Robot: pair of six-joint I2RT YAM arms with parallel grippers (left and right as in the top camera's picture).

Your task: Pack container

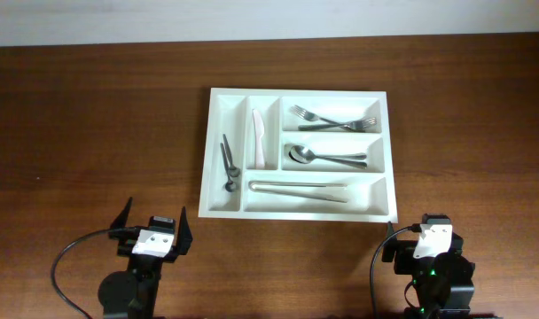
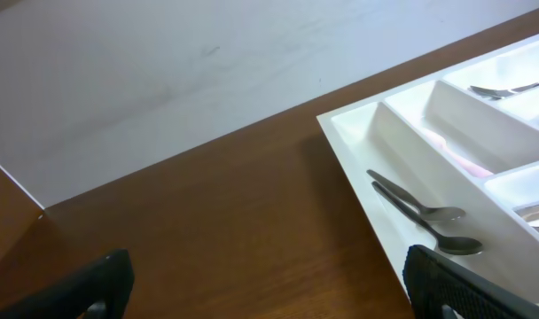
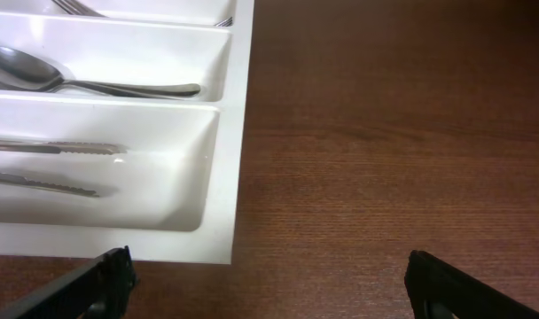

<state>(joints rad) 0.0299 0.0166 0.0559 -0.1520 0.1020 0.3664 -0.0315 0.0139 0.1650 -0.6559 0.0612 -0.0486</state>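
Overhead: white cutlery tray (image 1: 296,91) sits flat on the brown table (image 1: 92,115), about centred left to right and closer to the far edge than the near one. It has five slots, all loaded. The outer narrow slot on the left holds two small dark teaspoons (image 1: 228,159). The narrow slot beside it holds a white knife (image 1: 260,137). Of the three long slots on the right, the far one holds two forks (image 1: 334,120), the middle one spoons (image 1: 323,158), and the near one metal tongs (image 1: 298,188). Left tool (image 1: 154,221) is parked at the near edge toward the left corner, fingers spread wide, clear of the tray. Left wrist view: both black fingertips (image 2: 101,279) sit at the frame's bottom corners, the left one over bare table and the right one overlapping the tray's edge. The tray's left end is ahead on the right with the teaspoons lying in it, and a pale wall (image 2: 163,71) stands past the far edge. Right tool (image 3: 269,288) is at the near edge toward the right corner, also spread wide and gripping nothing. Right wrist view: it sits just off the tray's near right corner, with the tongs' slot nearest, the spoon slot behind it, and fork tips at the top of the frame.
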